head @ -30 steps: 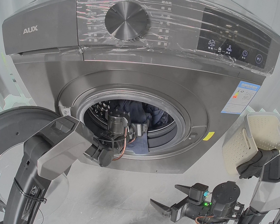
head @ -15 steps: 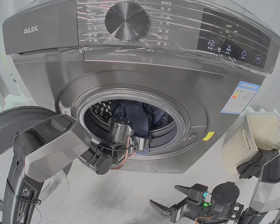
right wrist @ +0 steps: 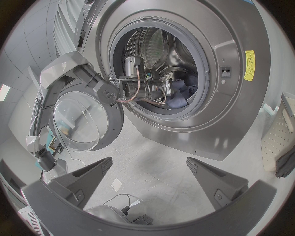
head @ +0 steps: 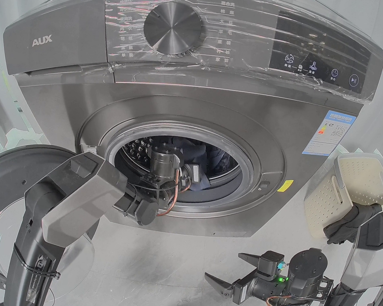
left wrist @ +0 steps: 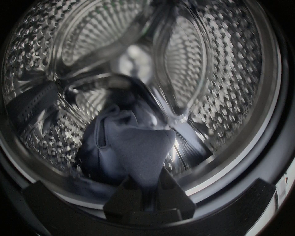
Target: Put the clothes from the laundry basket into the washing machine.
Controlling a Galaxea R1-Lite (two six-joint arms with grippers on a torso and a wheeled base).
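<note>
Two arms: the right gripper (head: pixel 226 266) hangs low over the floor (head: pixel 170 262) close to the robot, fingers spread with nothing between them; the left one works well ahead, at the machine.
Laundry basket (head: pixel 350 188): pale and perforated, standing upright on the right, just beside the machine's lower corner. A dark piece (head: pixel 352 221) hangs at its lower edge, probably a garment still to be moved.
Washing machine (head: pixel 246 120): its door (head: pixel 7 182) is swung wide to the left, which leaves the round mouth free.
Left gripper (left wrist: pixel 147 196): it reaches through the mouth, just past the door seal (left wrist: pixel 264 156), fingers pressed together on cloth.
Garment (left wrist: pixel 138 147): a blue-grey bunch pinched at one end, the rest lying ahead of the claw and downward, toward the lower front of the drum (left wrist: pixel 230 61).
Axis: the cloth runs from the fingertips straight into the drum, away from the mouth.
Next move: letting go here should land it inside, since the bulk already lies beyond the seal — the worry is a tail catching on the rim.
Nearer arm: the right arm is nearer the basket.
</note>
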